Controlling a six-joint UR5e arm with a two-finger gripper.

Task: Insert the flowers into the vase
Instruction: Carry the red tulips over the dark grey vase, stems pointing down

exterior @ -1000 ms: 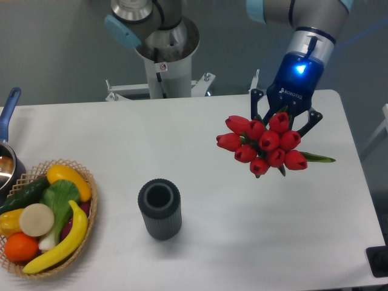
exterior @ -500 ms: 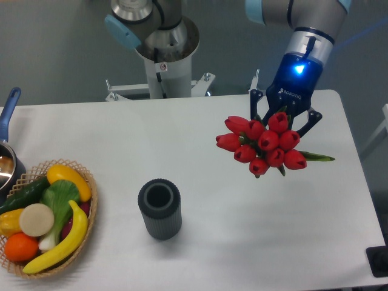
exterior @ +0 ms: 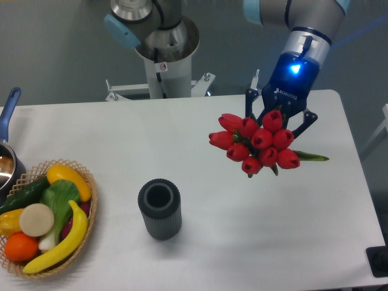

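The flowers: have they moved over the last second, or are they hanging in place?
Yes. The flowers, held in the gripper, have shifted slightly left and up in the image, closing some of the gap toward the vase, which stands unmoved on the table.

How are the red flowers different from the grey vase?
The flowers are bright red with green leaves; the vase is dark grey all over. The flowers are a bumpy bunch of buds; the vase is one ribbed cylinder with an open round mouth. The flowers are at the gripper, over the right side of the table; the vase stands upright on it, alone. Neither touches the other.
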